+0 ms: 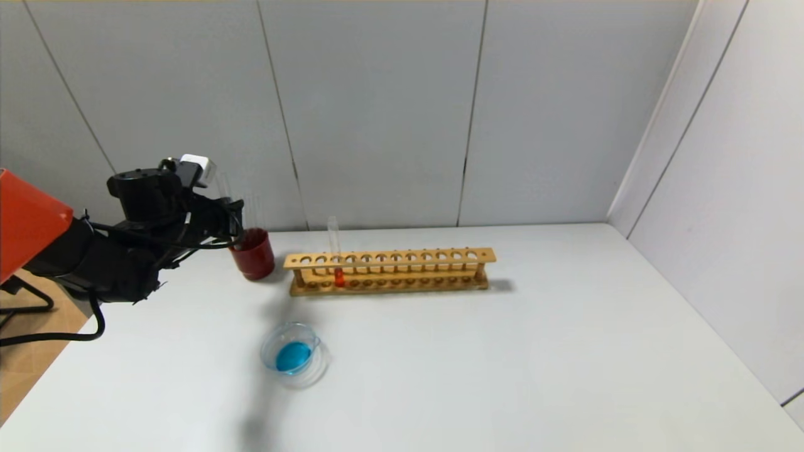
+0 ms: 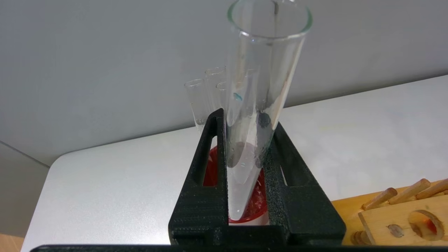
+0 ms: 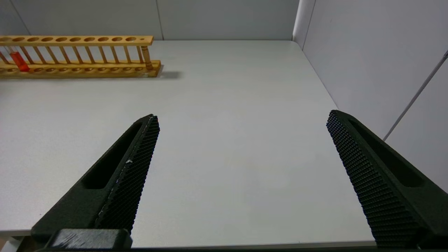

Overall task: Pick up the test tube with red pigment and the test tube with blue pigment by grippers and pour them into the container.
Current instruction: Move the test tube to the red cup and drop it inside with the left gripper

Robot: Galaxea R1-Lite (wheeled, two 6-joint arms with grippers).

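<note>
Lowering the emptied slim clear glass tube [image 2: 250, 140] into the dark red opaque cup [image 1: 253, 254] is the step in hand, by my reading: the left gripper [image 2: 245, 119] hangs over that cup at the far left of the white bench [image 1: 502, 351], its jaws clenched on the tube, which stands nearly upright with its rounded tip down inside the cup's mouth. Only a speck of teal-blue clings to the glass, and a teal-blue pool already lies in the low round clear glass dish [image 1: 294, 355] nearer the robot, so this is most likely the test tube with blue pigment, poured out.

To do this well, the tube should go straight down, kept clear of the other empty clear tubes [image 2: 206, 94] leaning in the cup behind it, since glass knocking glass could chip or tip the cup. The jaws should let go only once the tip rests on the cup's bottom or wall, then lift off vertically so the rim is not dragged.

Still waiting is the slim clear glass tube with the orange-red tip [image 1: 337, 258], upright in a hole towards the left end of the long wooden rack [image 1: 389, 271], just beside the cup. The right gripper [image 3: 241, 126] is idle raised at the near right edge of the bench, jaws spread wide and holding nothing.
</note>
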